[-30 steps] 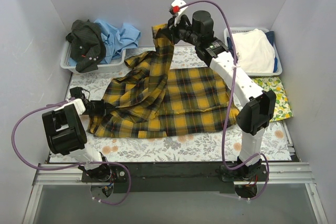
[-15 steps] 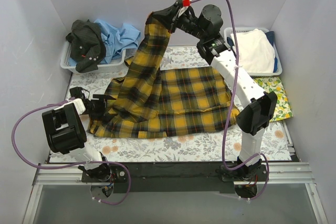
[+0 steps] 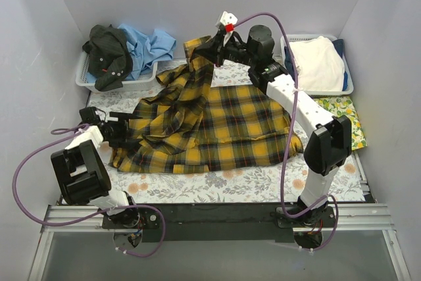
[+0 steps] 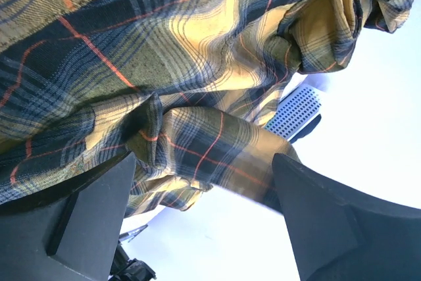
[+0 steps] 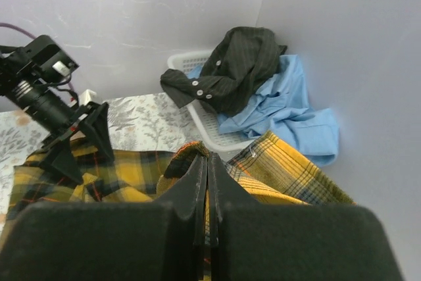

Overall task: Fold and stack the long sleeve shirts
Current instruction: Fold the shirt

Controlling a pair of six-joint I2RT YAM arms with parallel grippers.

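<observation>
A yellow-and-black plaid long sleeve shirt (image 3: 223,123) lies spread and rumpled on the table cover. My right gripper (image 3: 202,49) is shut on a fold of the plaid shirt (image 5: 289,169) at the table's back, holding it high above the rest. In the right wrist view, cloth is pinched between the closed fingers of the right gripper (image 5: 208,162). At the shirt's left edge, my left gripper (image 3: 131,129) is open. Plaid cloth (image 4: 197,64) hangs in front of the left gripper (image 4: 204,222), and a rolled fold sags toward the gap without being gripped.
A white basket (image 3: 85,80) at the back left holds a dark shirt (image 3: 108,54) and a light blue shirt (image 3: 148,44). Another basket (image 3: 348,87) at the back right holds white cloth (image 3: 319,60). A lemon-print cloth (image 3: 343,120) lies at the right.
My left gripper has opened and let go of the shirt's left edge. The right gripper moved its fold a little, still holding it high above the table.
</observation>
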